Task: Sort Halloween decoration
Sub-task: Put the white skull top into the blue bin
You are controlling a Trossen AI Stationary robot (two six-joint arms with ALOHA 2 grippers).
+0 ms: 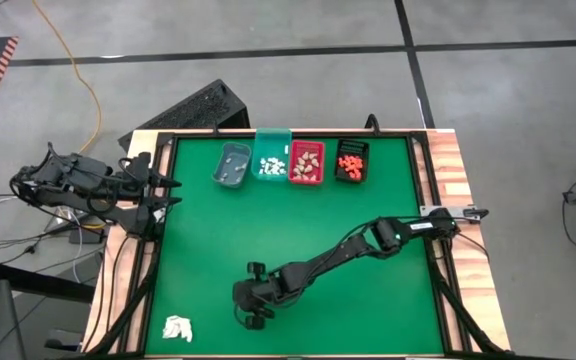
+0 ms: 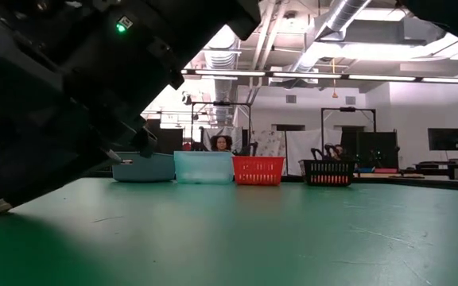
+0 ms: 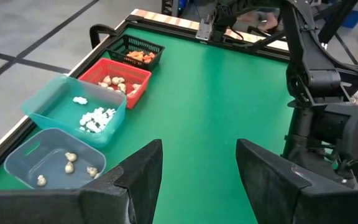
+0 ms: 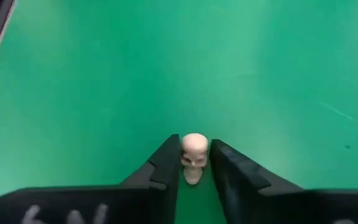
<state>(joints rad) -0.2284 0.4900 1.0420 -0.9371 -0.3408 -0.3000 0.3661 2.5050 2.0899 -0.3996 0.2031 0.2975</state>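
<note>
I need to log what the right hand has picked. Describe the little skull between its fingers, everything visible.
The skull is a tiny pale beige piece, smooth and plastic-looking, with a rounded crown, dark eye sockets and a narrower jaw end. It stands crown away from the wrist, pinched on both sides between the right hand's dark fingers, above bare green table near its front. Whether it touches the table cannot be told.

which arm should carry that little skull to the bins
Right. The right gripper already has the small skull between its fingers over the mat, while the left gripper waits open at the table's left edge.
</note>
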